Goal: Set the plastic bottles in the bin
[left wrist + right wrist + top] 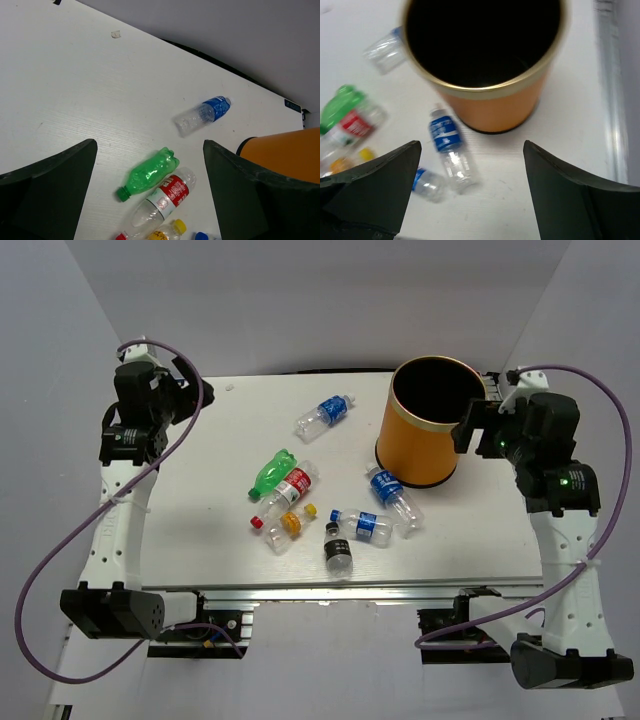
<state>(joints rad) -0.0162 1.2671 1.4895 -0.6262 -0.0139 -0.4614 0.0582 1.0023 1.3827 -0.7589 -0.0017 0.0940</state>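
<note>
- The bin (415,455) stood upright at the far right of the table (190,530). Its inside was too dark to show any contents.
- Seven bottles lay on their sides on the table, all outside the bin.
- The far blue bottle (325,416) lay alone towards the far edge, left of the bin.
- The green bottle (272,474) and the red bottle (292,486) lay side by side at mid-table, touching.
- The yellow bottle (288,526) lay just on the near side of those two.
- The second blue bottle (392,495) lay just beside the bin's base, on its near side.
- The third blue bottle (365,526) lay close against the second. Whether the two touched could not be told.
- The black bottle (339,550) lay nearest the near edge, just beside the third blue bottle's cap end.
- The left gripper (150,147) hung over the far left of the table with its jaws spread wide and nothing between them. Its camera looked down on the green and red bottles.
- The right gripper (472,147) hung just to the right of the bin, about level with the rim, jaws spread and holding nothing. Its view was slightly blurred.
- A small scrap (116,34) lay on the table near the far edge.
</note>
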